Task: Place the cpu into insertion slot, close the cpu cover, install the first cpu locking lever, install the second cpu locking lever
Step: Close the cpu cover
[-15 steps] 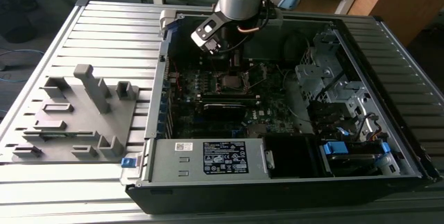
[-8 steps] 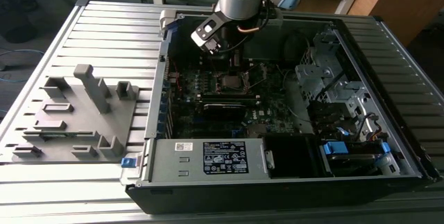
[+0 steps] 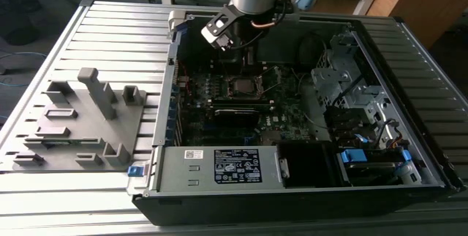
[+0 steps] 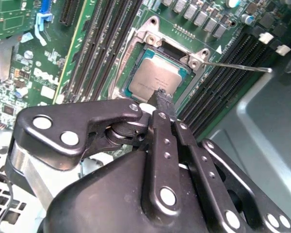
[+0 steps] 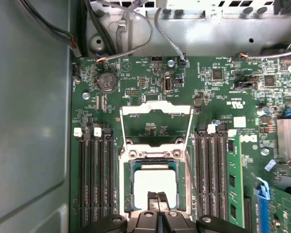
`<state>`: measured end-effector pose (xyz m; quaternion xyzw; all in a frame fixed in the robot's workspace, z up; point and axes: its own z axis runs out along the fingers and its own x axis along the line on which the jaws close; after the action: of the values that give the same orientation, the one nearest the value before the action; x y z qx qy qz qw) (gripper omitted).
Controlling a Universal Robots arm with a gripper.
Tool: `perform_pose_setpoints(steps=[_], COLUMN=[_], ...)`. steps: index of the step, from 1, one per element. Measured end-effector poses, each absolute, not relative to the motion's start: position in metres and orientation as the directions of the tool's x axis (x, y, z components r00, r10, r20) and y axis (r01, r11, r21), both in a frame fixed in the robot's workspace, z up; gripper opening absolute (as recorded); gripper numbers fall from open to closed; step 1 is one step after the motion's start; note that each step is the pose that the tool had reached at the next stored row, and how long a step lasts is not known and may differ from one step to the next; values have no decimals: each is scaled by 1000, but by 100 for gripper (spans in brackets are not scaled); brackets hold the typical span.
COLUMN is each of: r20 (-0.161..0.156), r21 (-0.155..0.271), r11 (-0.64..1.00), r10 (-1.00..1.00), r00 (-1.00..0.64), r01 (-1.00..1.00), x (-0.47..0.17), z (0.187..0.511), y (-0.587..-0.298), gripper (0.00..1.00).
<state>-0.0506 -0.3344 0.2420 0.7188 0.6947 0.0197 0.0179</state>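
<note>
In the exterior view, you will find the computer case (image 3: 292, 206) on the slatted table (image 3: 109, 28), with the fixture tray (image 3: 80, 137) on the exterior view's left. The power supply (image 3: 227, 165) occupies the case's near end, and the motherboard (image 3: 212, 126) lies behind it. In the first wrist view, the cpu (image 5: 155, 179) sits in the insertion slot (image 5: 183, 182), flanked by memory slots (image 5: 94, 179). The cpu cover (image 5: 155, 108) appears swung open beyond it. The gripper (image 5: 157, 198) is over the cpu.

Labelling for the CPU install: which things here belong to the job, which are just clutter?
Job: cpu, seated in the insertion slot; cpu cover, swung open; locking lever, unlatched; gripper, over the cpu.
Bystanders: memory module; grey fixture plate; power supply.
</note>
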Motion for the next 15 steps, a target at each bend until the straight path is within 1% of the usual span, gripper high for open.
perform_pose_setpoints(steps=[10,15], r20=[4,4], r21=[53,53], r11=[-34,-34], r10=[999,999], r00=[34,34], r01=[998,998], x=[-51,-51], z=[266,269], y=[-334,-334], gripper=[10,10])
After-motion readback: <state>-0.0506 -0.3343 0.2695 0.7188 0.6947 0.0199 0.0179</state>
